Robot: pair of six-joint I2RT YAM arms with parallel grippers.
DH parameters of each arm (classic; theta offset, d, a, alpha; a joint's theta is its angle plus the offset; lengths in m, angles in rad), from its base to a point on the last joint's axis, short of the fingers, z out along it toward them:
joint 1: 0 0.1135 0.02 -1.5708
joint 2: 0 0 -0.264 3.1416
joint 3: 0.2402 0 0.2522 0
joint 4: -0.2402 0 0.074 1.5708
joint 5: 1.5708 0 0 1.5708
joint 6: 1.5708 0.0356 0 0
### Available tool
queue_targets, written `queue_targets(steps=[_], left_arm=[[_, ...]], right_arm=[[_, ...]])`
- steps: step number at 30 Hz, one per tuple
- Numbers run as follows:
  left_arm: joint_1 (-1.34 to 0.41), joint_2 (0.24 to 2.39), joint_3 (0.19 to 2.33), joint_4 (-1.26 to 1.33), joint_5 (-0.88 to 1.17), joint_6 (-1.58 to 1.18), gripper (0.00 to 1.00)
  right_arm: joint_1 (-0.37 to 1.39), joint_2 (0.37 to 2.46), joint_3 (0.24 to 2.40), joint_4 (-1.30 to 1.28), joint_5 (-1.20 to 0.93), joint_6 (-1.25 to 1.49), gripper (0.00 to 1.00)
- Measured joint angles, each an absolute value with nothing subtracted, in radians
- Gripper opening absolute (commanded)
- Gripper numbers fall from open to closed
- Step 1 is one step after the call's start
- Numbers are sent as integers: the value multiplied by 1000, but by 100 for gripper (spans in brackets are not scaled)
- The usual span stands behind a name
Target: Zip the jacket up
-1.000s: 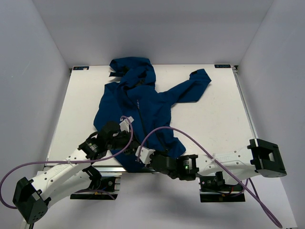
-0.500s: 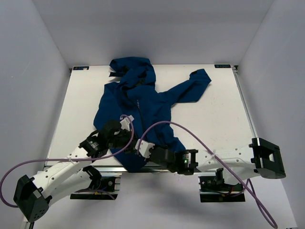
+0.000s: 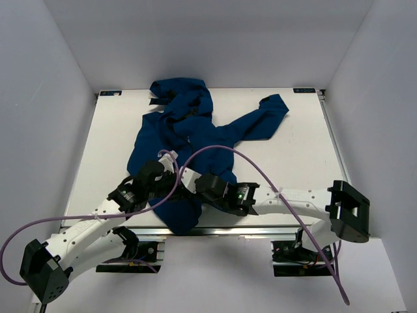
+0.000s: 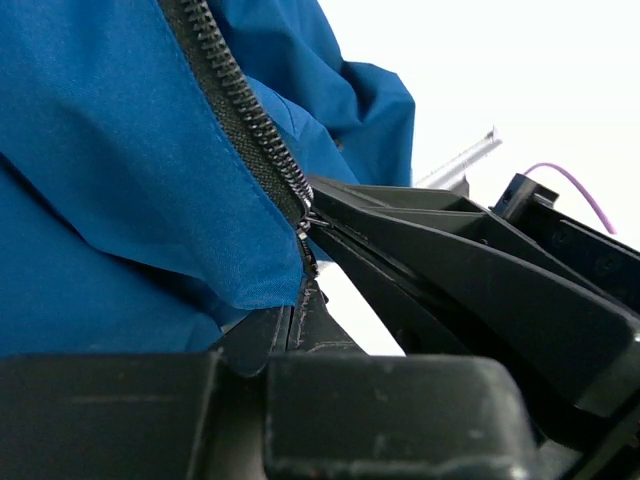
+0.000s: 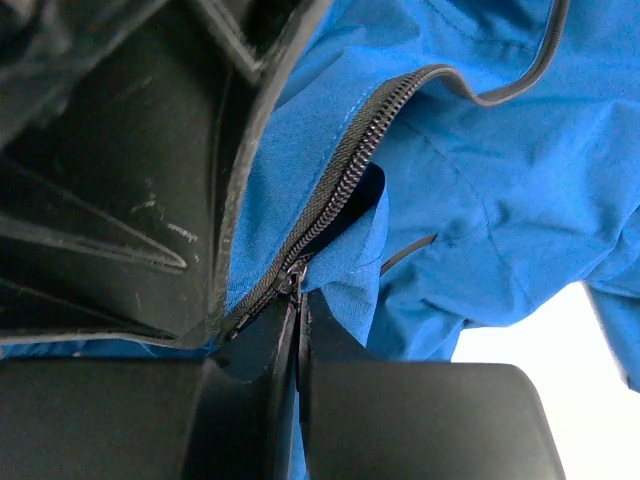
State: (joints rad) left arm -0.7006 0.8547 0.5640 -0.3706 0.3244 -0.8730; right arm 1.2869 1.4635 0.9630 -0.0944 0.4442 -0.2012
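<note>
The dark blue hooded jacket (image 3: 189,140) lies on the white table (image 3: 293,156), hood at the back, its lower hem hanging over the near edge. My left gripper (image 3: 171,172) is shut on the fabric edge beside the black zipper teeth (image 4: 240,110); its tips (image 4: 298,300) pinch the hem at the zipper's bottom. My right gripper (image 3: 187,178) is right against the left one, its tips (image 5: 298,298) shut on the zipper slider (image 5: 292,272) at the foot of the zipper (image 5: 350,160). The right gripper's black fingers (image 4: 480,290) fill the lower right of the left wrist view.
One sleeve (image 3: 267,112) stretches toward the back right. Purple cables (image 3: 241,156) arch over the jacket's lower part. The table's metal front rail (image 3: 260,228) runs under both arms. Grey walls close in left, right and back.
My right gripper has moved up and left from the near edge, along the jacket's lower front, to meet the left gripper. The left gripper has barely shifted. The hem has bunched slightly.
</note>
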Motion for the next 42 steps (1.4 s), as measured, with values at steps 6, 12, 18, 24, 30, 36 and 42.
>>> queue_targets(steps=[6, 12, 18, 24, 30, 36, 42], left_arm=[[-695, 841, 564, -377, 287, -865, 0], [-702, 809, 552, -421, 320, -857, 0], [-717, 797, 542, -456, 381, -845, 0], [-717, 781, 553, -442, 391, -823, 0], [-711, 760, 566, -421, 361, -801, 0], [-689, 715, 505, -409, 304, -805, 0], [-682, 696, 489, -453, 292, -828, 0]], right_arm=[[1245, 1509, 1068, -202, 396, -260, 0], [1187, 1498, 1127, -367, 144, -314, 0], [1172, 1489, 1184, -509, 44, -360, 0], [1166, 1480, 1235, -571, 60, -411, 0], [1118, 1523, 1308, -589, 25, -480, 0], [1077, 1664, 1409, -606, -65, -536, 0], [1060, 1740, 1496, -708, -160, -574, 0]])
